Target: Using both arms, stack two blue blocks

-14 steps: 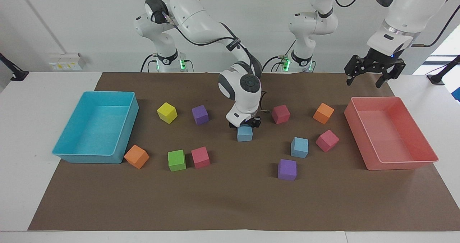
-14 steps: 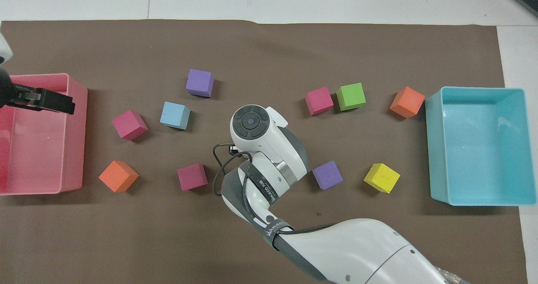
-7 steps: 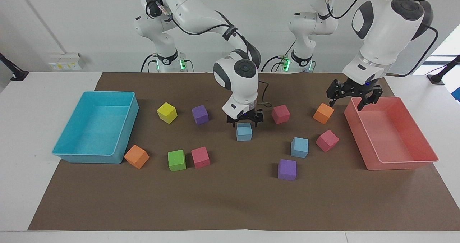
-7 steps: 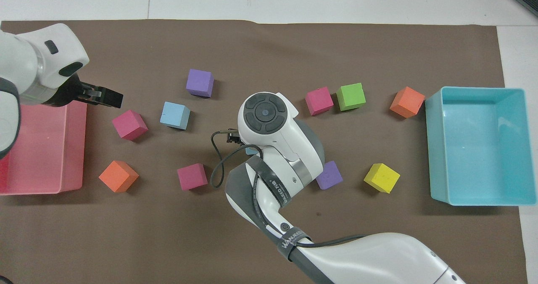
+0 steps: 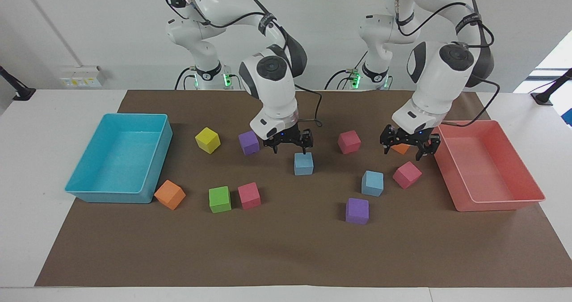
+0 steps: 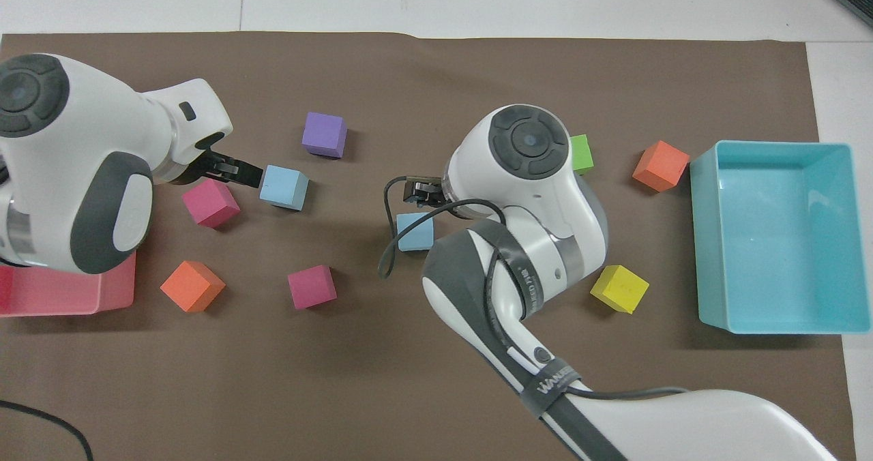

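Facing view shows the right gripper (image 5: 289, 146) raised over bare brown mat (image 5: 286, 257), its fingers spread and empty, just above the first blue block (image 5: 303, 163) near the table's middle. That block sits flat with open mat on every side; the closest neighbour is a purple cube (image 5: 249, 142), nearer the robots and toward the right arm's end. The left gripper (image 5: 409, 148) hangs with fingers spread and empty above the mat near the second blue block. The second blue block (image 5: 372, 182) lies toward the left arm's end, farther from the robots than the first. A magenta cube (image 5: 407, 174) stands just beside it toward the pink tray, and another purple cube (image 5: 357, 211) is near it, farther from the robots. Between the two blue blocks the mat is bare. The turquoise tray (image 5: 78, 186) sits at the right arm's end, well apart from both. A wide strip of mat along the edge farthest from the robots holds nothing.
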Tool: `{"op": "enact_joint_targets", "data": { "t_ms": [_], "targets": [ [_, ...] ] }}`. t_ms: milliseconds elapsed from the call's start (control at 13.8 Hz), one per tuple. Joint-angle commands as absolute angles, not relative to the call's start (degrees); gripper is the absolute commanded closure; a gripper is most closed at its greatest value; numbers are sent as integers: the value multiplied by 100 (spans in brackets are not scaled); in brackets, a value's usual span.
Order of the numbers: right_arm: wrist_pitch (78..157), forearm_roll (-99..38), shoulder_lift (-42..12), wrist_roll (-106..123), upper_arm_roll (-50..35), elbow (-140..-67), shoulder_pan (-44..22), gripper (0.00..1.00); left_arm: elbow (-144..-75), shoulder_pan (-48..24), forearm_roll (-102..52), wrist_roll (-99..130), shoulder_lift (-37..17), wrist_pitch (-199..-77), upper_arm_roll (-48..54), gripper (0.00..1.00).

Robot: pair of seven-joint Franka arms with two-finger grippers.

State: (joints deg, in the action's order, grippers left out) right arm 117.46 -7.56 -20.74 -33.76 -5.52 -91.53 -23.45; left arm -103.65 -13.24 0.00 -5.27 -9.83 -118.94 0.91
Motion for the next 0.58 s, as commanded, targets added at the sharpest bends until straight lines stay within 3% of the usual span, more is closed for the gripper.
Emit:
{"op": "enact_joint_targets", "data": {
  "t_ms": [0, 509],
  "targets": [
    [11829, -1412, -1916, -2788, -607, -9448, -2013, 0, -10862, -1494, 53, -466, -1037, -12584, 9, 0],
    [12118, -2969, -1907, -1170, -606, -10053, -1485, 0, -11136, -1617, 53, -176, -1441, -13447, 9, 0]
  ]
}}
